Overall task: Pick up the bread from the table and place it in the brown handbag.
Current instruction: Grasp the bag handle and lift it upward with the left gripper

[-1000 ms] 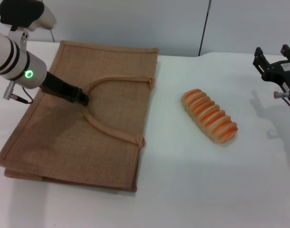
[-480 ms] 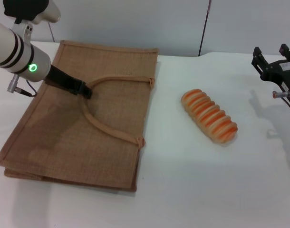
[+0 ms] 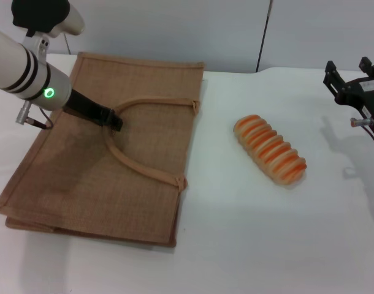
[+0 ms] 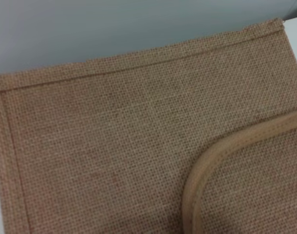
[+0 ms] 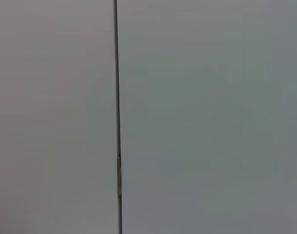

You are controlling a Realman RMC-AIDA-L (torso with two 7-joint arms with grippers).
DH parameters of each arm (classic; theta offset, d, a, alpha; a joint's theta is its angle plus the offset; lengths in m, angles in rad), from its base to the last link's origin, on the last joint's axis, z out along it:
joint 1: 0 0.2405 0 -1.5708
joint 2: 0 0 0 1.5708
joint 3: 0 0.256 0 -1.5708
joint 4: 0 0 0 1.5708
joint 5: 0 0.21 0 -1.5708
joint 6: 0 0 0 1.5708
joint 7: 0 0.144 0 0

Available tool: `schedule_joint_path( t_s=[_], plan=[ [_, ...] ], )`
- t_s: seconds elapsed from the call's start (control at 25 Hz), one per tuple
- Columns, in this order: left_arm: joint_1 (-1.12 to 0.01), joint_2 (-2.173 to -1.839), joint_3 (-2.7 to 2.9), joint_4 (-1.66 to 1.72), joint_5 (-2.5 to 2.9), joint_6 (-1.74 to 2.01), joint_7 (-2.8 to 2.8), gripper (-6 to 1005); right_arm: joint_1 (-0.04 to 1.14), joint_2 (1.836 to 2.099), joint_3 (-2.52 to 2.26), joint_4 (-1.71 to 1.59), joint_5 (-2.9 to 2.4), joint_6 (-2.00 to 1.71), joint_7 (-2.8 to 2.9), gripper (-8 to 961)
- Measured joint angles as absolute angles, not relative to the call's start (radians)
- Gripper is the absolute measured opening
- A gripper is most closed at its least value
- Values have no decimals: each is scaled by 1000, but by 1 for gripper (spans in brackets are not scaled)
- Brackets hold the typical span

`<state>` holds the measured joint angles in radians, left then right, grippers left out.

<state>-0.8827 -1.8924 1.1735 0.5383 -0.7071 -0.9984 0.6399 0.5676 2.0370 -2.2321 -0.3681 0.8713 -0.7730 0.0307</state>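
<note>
White table [image 3: 248,245] spans the whole work area. Brown handbag [image 3: 83,177] lies flat on the robot's left half of it, long sides angled, one loop handle arched across its upper face; the left wrist view shows its burlap weave [image 4: 104,141], the lighter trim along the edge and the handle strap [image 4: 202,170] curving over the cloth. Left arm reaches in from the left edge, green light lit on the wrist; left gripper [image 3: 113,120] sits low over the bag with its dark tip at the bend of the handle loop, seemingly touching the strap. Its jaws are not closed on the strap, but cannot tell whether they are parted. Right gripper [image 3: 352,76] hangs at the far right edge, above the table, well apart from the loaf, jaws spread and holding nothing. Bread [image 3: 270,149] rests on the bare table to the right of the bag, between bag and right gripper, lying diagonally, touched by neither arm.
</note>
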Motion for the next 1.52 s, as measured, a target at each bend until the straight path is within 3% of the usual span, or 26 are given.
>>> schedule_joint_path(
  t_s=[1.28,1.52],
  plan=[
    [-876,-1904,1171,515,-708,-942,646,331,568,2036,-2232,-368,871,-773,31,730],
    [-874,-1904,1172,516,-707,-926,641,181,568,2036,-2232,-368,871,-773,31,730]
  ],
)
